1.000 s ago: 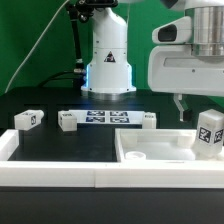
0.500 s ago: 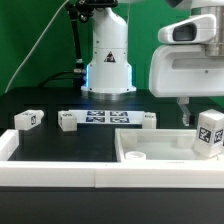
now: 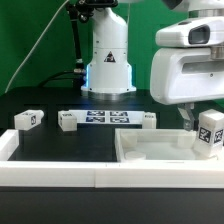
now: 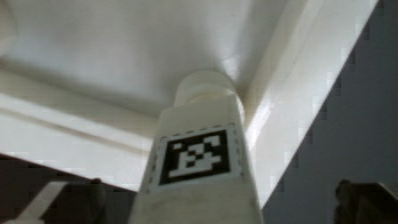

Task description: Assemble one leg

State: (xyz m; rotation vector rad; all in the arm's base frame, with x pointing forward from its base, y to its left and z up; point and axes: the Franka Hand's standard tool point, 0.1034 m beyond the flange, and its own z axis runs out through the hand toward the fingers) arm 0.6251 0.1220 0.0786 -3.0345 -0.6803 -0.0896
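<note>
One leg (image 3: 209,133), a white block with a black-and-white tag, stands upright on the white tabletop (image 3: 155,152) at the exterior view's right. My gripper (image 3: 203,113) hangs over it, with one finger (image 3: 187,116) showing beside the leg's top. In the wrist view the leg (image 4: 205,130) runs up between my two dark fingertips (image 4: 63,203), with a gap on each side, so my gripper (image 4: 214,208) is open around the leg and not touching it. The tabletop's raised rim (image 4: 267,70) shows behind the leg.
Three more legs lie on the black table: one at the left (image 3: 28,119), one (image 3: 67,122) and one (image 3: 148,120) at the two ends of the marker board (image 3: 105,118). The arm's white base (image 3: 108,60) stands behind. A white wall (image 3: 60,172) borders the front.
My gripper has moved toward the exterior view's right and a little down, closing in over the standing leg. The leg and the other parts have not moved.
</note>
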